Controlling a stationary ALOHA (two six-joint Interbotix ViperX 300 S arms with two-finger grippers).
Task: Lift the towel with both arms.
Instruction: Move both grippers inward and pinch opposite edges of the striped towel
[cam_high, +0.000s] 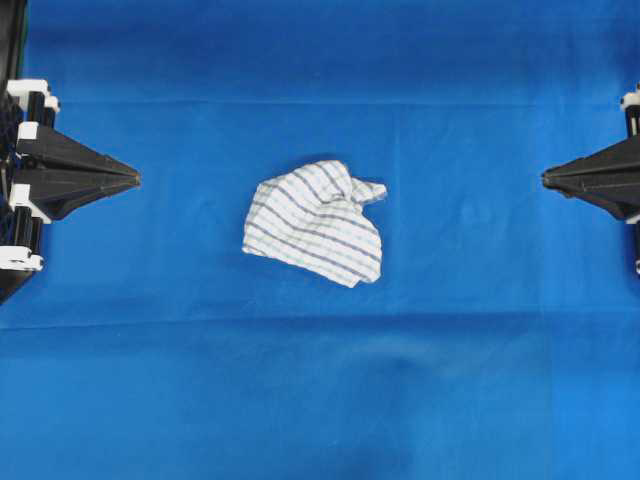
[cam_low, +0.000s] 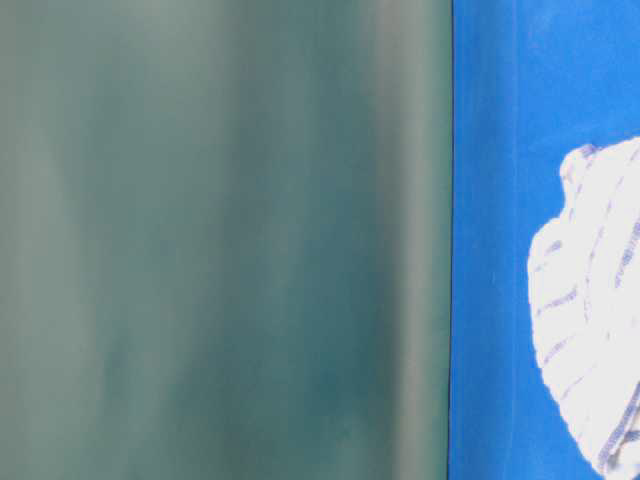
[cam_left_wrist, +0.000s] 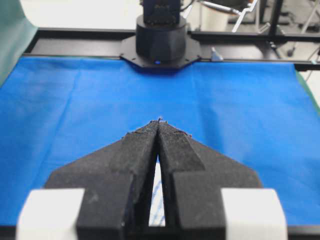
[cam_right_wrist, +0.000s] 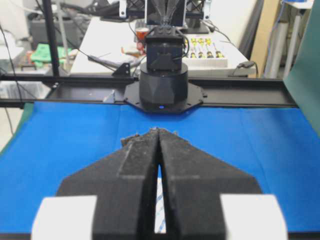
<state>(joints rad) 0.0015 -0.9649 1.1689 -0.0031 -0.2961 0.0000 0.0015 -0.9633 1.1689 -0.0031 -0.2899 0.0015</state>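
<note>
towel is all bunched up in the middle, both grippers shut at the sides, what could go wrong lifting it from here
1. The towel lies crumpled with folded layers, so each gripper may pinch the same fold and lift a clump.
2. The left gripper and right gripper are shut; they must open first or they may just push the towel.
3. A low pinch might catch the blue table cloth.

Black wedge grippers (cam_high: 135, 178), white blocks (cam_left_wrist: 49, 214)

Blue table cloth (cam_high: 320, 400), green curtain (cam_low: 200, 240), cluttered white workbench (cam_right_wrist: 100, 45) beyond
</note>
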